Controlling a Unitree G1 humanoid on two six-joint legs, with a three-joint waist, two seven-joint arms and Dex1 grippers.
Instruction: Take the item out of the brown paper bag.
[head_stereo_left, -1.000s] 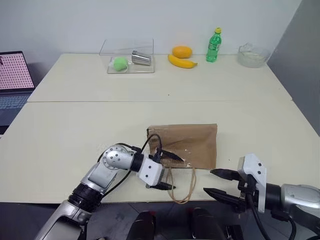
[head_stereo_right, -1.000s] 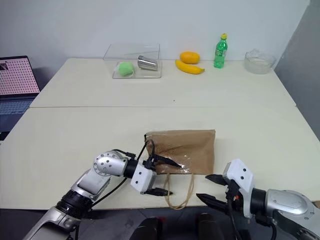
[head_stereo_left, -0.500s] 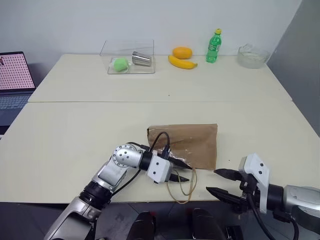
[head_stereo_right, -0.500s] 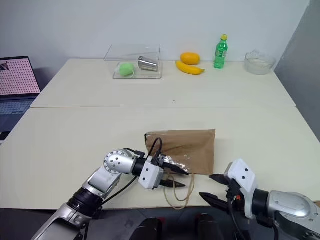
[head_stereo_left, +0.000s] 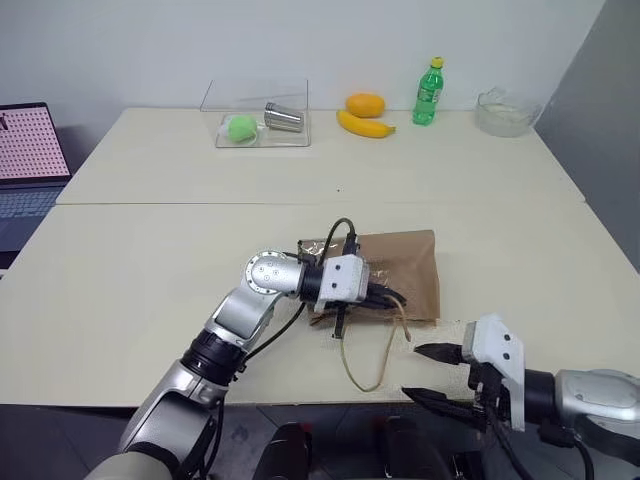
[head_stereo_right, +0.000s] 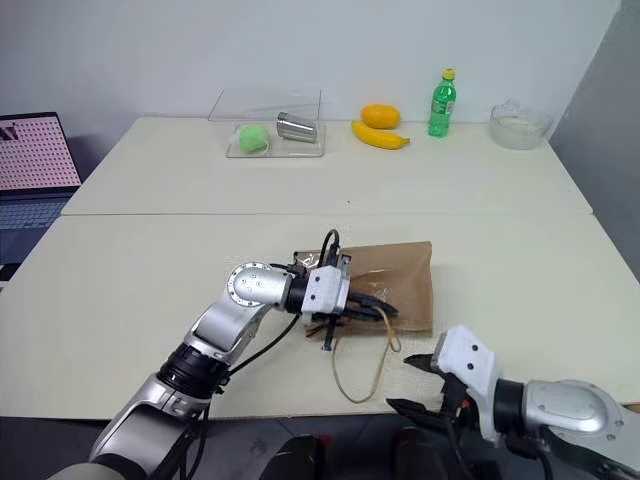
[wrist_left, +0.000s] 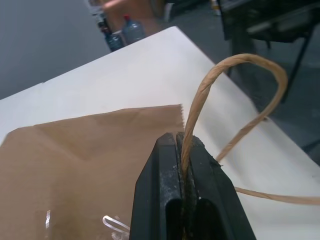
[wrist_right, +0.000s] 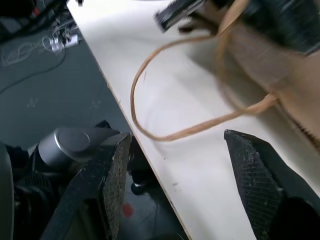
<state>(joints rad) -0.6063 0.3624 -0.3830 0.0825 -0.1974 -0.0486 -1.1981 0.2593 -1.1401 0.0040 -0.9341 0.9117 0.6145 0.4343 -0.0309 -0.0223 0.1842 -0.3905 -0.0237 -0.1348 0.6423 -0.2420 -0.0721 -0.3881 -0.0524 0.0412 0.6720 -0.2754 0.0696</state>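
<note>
Nearest me my right gripper (head_stereo_left: 428, 372) hangs past the table (head_stereo_left: 150, 260) edge with its fingers spread wide and empty, while beyond it my left gripper (wrist_left: 183, 150) is clamped on a loop handle (wrist_left: 235, 95) of the brown paper bag (head_stereo_left: 400, 270) lying flat mid-table.

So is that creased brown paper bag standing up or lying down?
Lying down: the creased brown paper bag lies flat on the table, one tan loop handle pinched in the left gripper.
</note>
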